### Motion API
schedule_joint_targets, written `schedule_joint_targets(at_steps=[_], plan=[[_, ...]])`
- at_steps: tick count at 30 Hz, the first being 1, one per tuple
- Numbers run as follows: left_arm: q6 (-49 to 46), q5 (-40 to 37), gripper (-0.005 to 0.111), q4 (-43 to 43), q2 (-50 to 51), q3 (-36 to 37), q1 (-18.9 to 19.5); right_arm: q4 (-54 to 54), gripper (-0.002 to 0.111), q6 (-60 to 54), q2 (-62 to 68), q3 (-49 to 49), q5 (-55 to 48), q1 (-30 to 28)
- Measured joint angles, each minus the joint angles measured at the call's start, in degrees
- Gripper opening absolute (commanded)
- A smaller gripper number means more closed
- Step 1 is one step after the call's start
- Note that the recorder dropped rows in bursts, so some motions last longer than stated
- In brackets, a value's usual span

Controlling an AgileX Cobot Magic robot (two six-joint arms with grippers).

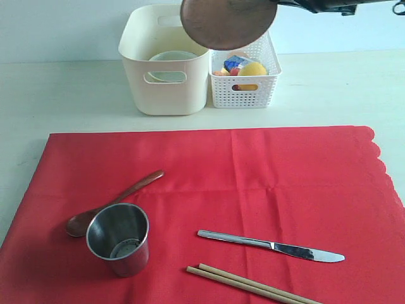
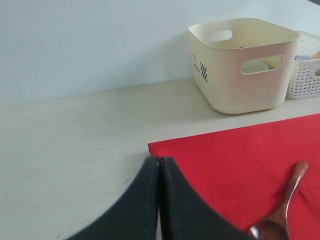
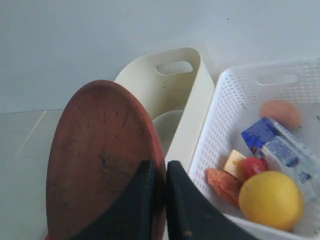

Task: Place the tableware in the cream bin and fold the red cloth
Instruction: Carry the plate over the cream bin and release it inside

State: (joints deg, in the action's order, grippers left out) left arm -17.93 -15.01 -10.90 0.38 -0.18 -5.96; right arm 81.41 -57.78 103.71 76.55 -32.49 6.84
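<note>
Four tableware pieces left on the red cloth (image 1: pixel 253 183), one in the air, one binned. The cloth is spread flat across the lower frame of the exterior view with its scalloped edge at right. It can't be folded until it's cleared, so I judge the fold comes last.

Cream bin (image 1: pixel 166 95) sits upper centre on the pale surface (image 1: pixel 63 95), just behind the cloth's far edge. White basket (image 1: pixel 243 92) touches or nearly touches its right wall and holds toy food only, lemon (image 1: pixel 252 68) on top. That one is not the target.

Brown plate (image 1: pixel 228 22) is at the top of the frame, tilted with its face to the camera. In the picture it overlaps the seam between bin and basket. Right tool (image 3: pixel 161 172) is clamped on its rim, both fingers pinching the edge. A rim pinch is the only way to get hold of a flat disc, and a tilted plate should slide in beside what's already there. I'd say it needs to go further left in frame before release, otherwise it could land on the basket rim.

Pale bowl (image 1: pixel 172 58) is already inside the bin, visible through the handle cut-out.

Steel cup (image 1: pixel 120 237) stands upright at lower left on the cloth. The spoon (image 1: pixel 120 199) lies just behind it, bowl end close to the cup and handle angled up-right. Knife (image 1: pixel 269 245) lies flat at lower centre-right. Chopsticks (image 1: pixel 253 285) lie side by side at the bottom edge, near the knife but apart from it.

Left tool (image 2: pixel 159 165) has its fingers together and holds nothing. It hangs above the bare surface beside the cloth's corner, near the spoon and clear of the right arm's path.
</note>
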Motion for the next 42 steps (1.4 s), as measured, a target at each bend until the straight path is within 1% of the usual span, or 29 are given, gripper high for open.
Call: schedule_joint_targets(at_steps=[7,10,16,22,23,25,28,33,37,39,42], plan=[[0.00,0.00,0.002,0.00,0.00,0.00,0.00,0.71,0.000,-0.11,11.41,14.31,0.26,4.88],[0.00,0.00,0.002,0.00,0.00,0.00,0.00,0.79,0.000,-0.11,15.91,19.67,0.50,5.57],[0.00,0.00,0.002,0.00,0.00,0.00,0.00,0.94,0.000,1.95,21.88,25.17,1.82,5.56],[0.00,0.00,0.002,0.00,0.00,0.00,0.00,1.15,0.000,3.18,24.82,28.10,2.55,6.73],[0.00,0.00,0.002,0.00,0.00,0.00,0.00,1.15,0.002,3.31,25.10,28.33,2.69,7.03],[0.00,0.00,0.002,0.00,0.00,0.00,0.00,1.15,0.006,3.43,25.41,28.60,3.11,7.82],[0.00,0.00,0.002,0.00,0.00,0.00,0.00,1.15,0.018,3.55,25.90,28.60,5.70,8.86],[0.00,0.00,0.002,0.00,0.00,0.00,0.00,1.51,0.042,3.93,26.02,28.78,10.67,9.32],[0.00,0.00,0.002,0.00,0.00,0.00,0.00,1.64,0.059,5.88,26.02,28.72,11.35,9.32],[0.00,0.00,0.002,0.00,0.00,0.00,0.00,1.64,0.064,6.39,26.02,28.72,11.21,9.32],[0.00,0.00,0.002,0.00,0.00,0.00,0.00,-0.57,0.065,6.54,25.31,28.72,8.87,9.32]])
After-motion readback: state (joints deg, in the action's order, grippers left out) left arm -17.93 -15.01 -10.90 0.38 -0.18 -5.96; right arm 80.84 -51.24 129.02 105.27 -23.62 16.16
